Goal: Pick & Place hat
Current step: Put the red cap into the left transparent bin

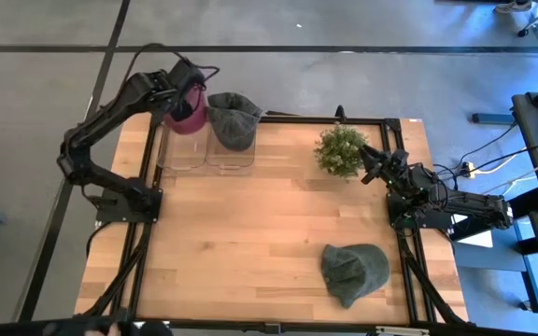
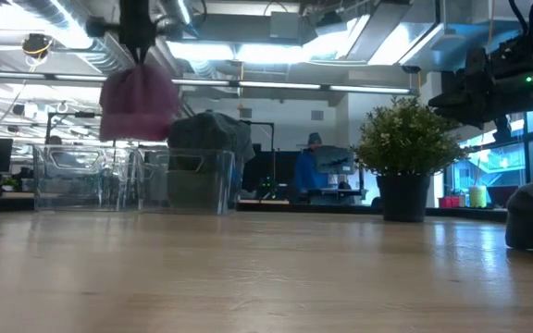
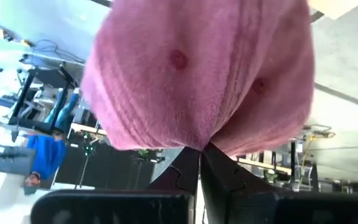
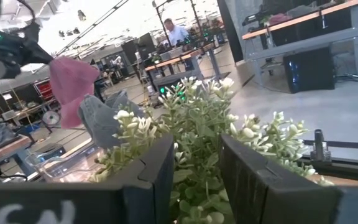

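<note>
The left tool [image 1: 187, 101] grips the pink hat [image 1: 186, 114], suspending it above the left clear bin [image 1: 181, 155], presumably so it can drop straight in. The neighbouring bin [image 1: 230, 155] already holds a grey-green hat [image 1: 231, 119]. Another green hat [image 1: 354, 271] lies on the surface [image 1: 250, 233]. The right tool [image 1: 370, 163] waits open beside the potted plant [image 1: 341, 149].

Two bins [image 1: 205, 149] at tabletop [image 1: 250, 233] rear left, one hat [image 1: 233, 119] in the right bin; plant [image 1: 340, 149] rear right; another hat [image 1: 354, 271] front right.
</note>
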Available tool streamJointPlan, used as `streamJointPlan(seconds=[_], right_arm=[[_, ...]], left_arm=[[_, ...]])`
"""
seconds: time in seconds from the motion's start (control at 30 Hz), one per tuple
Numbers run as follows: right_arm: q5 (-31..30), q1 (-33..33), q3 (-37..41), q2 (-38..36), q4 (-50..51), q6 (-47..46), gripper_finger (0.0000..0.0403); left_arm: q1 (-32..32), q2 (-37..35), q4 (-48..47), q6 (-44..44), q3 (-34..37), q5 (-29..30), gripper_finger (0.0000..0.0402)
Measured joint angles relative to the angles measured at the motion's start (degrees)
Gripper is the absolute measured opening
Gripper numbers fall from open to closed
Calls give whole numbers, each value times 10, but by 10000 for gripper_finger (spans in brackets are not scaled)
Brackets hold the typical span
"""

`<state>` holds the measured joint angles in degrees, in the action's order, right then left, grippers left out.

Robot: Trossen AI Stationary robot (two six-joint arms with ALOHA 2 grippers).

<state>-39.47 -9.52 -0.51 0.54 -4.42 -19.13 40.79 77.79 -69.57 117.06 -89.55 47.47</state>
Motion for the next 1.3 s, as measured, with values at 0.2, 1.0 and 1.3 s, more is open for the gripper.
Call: streamJointPlan(seconds=[0.2, 1.0, 1.3], right_arm=[[0, 0, 0, 0, 0, -2, 126], [0, 0, 0, 0, -1, -18, 126], [1, 0, 0, 0, -1, -18, 126]], left_arm=[[40, 0, 73, 79, 62, -27, 3], [92, 17, 253, 170, 196, -93, 14], [92, 17, 252, 147, 196, -131, 32]])
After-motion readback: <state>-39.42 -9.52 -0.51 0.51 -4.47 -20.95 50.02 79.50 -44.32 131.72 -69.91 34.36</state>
